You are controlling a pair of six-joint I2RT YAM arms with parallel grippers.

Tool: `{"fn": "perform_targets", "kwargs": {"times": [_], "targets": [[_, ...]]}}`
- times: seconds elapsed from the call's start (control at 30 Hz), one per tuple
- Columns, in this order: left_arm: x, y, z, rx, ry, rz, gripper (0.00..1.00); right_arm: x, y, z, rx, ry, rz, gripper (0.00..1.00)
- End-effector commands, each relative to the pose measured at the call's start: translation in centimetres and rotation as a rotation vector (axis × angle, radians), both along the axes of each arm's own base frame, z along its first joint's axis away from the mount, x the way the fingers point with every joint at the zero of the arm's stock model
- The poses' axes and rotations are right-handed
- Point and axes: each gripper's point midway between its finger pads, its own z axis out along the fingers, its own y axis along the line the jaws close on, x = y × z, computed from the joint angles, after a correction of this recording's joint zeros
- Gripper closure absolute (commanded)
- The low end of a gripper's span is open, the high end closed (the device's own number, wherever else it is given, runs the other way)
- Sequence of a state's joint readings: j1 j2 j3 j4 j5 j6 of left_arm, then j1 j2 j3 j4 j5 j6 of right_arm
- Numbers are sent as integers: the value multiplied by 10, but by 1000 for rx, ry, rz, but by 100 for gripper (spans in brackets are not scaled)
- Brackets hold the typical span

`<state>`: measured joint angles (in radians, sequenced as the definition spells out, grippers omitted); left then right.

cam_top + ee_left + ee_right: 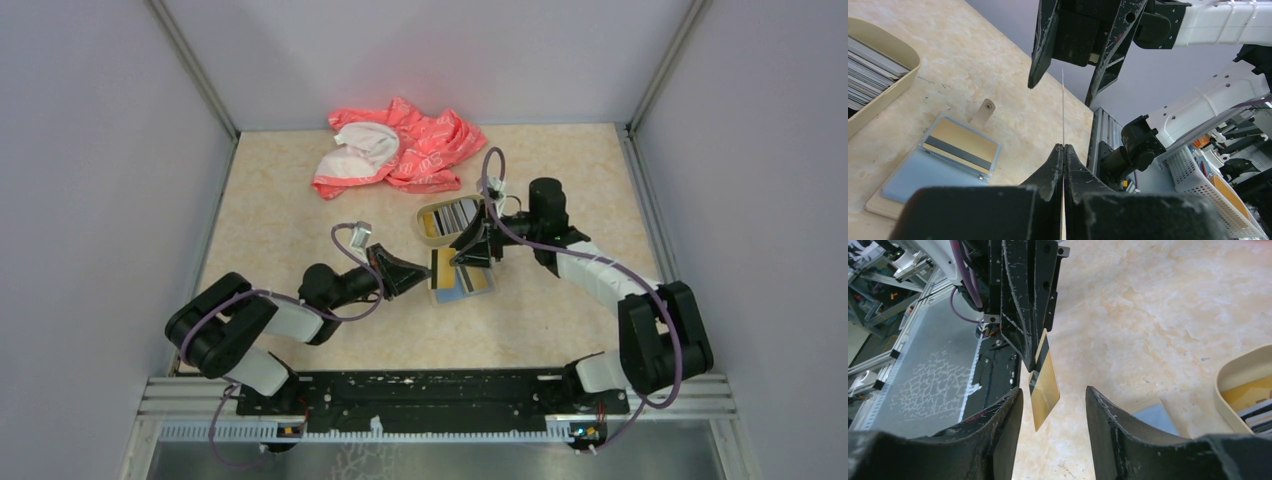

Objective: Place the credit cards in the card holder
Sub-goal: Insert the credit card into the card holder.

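- Judging from how things lie, the task is taken to be partly done, with most of the work left.
- One gold card [1045, 385] with a dark stripe is clenched at its striped edge by the left pincer [1063, 147], whose jaws are pressed tight on it, and it is held roughly flat above the bench [998, 60].
- The right pincer [1054, 392] is released: its jaws are seen spread on either side of the gold card, near it but apart from it, so a hand-over is judged to be under way and not yet completed.
- The card holder [938, 165] is laid open and flat on the bench, below and to one side of the held card, well apart from both pincers.
- A gold face with a dark stripe is seen under one clear pocket of the card holder; one card is judged to be already stowed there, while the light-blue panel beside it looks unfilled.
- A row of credit cards [868, 75] is seen edge-on in the tan tray [913, 60] near the card holder; these are left to be moved.
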<state>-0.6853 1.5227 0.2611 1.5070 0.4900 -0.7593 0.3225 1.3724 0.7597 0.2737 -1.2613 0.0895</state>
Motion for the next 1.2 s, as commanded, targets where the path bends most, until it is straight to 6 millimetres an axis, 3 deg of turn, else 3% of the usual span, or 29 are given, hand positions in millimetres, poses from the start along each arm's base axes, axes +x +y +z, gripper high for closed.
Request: {"fn": "perform_targets", "kwargs": {"times": [0.0,0.1,0.23,0.43,0.5,0.6,0.87,1.17], "targets": [[-17,8,68,-197,-235,-21,100,-14,11,9,34,-30,93,54],[-19,6,67,-195,-234,-36,100,-22,15,13,45,-34,136,64],[-21,6,67,-193,-236,-44,100,-24,16,19,50,-34,156,100],[-25,12,53,-159,-229,-29,45,-32,11,33,60,-45,212,100],[-32,14,45,-125,-262,-51,32,-34,9,38,72,-55,223,100],[-45,10,35,-83,-303,-125,22,-38,8,44,83,-57,227,100],[-56,-8,40,-86,-407,-158,25,-37,8,45,86,-47,215,100],[-40,-18,54,-119,-397,-119,47,-38,9,40,83,-46,218,100]]}}
